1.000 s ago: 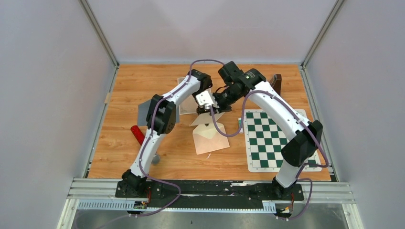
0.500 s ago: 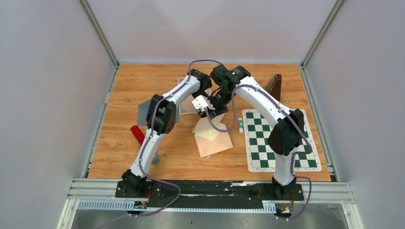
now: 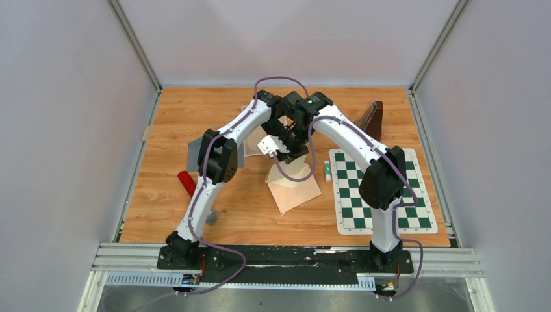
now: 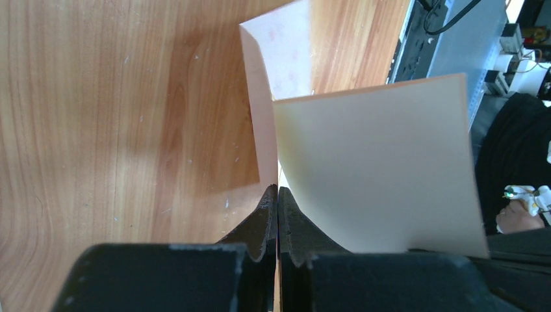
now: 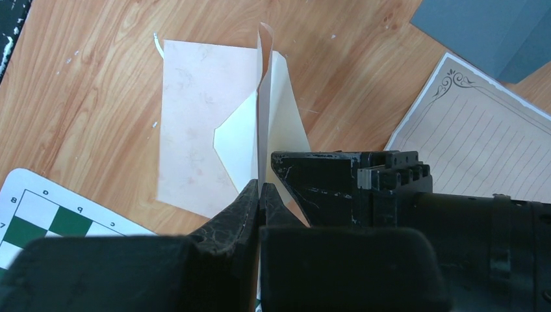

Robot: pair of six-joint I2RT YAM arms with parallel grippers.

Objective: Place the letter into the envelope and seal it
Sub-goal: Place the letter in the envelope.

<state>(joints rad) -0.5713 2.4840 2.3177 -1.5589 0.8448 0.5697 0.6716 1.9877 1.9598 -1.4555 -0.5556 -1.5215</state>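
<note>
Envelope: a pinkish-tan envelope (image 3: 297, 188) lies flat on the wooden table (image 3: 166, 123), about mid-table and skewed to its edges, just left of the chessboard mat (image 3: 377, 195).
Flap: the flap (image 5: 284, 110) is open and lifted upright off the body. It is cream inside and pink outside, and nearly edge-on in the right wrist view.
Left gripper: the left gripper (image 4: 278, 195) has its fingers pressed tight together with the envelope's paper pinched between them. A cream sheet curves off to one side and a pink strip to the other.
Right gripper: the right gripper (image 5: 258, 188) is likewise clamped on the standing flap, close beside the left one. I cannot tell whether the two touch.
Left arm: the left arm (image 3: 217, 159) rises from its near-left base with the elbow high. It reaches to the far middle, then the wrist folds back down toward the envelope's far end.
Right arm: the right arm (image 3: 380, 182) mirrors it, so the two form an arch that meets over the flap.
Letter: a lined sheet (image 5: 481, 143) with a scrolled corner ornament lies flat on the wood beside the envelope — outside it, touched by neither gripper.
Grey sheet: a blue-grey sheet (image 3: 195, 155) sits just past the letter, toward the left.
Glue stick: a small white glue stick (image 3: 327, 170) lies between the envelope and the mat, just beside the mat's left edge.
Red object: a red object (image 3: 187, 183) lies near the left arm's upper link — I cannot tell what it is.
Dark wedge: a dark wedge (image 3: 372, 117) stands at the far right, well apart from the envelope.
</note>
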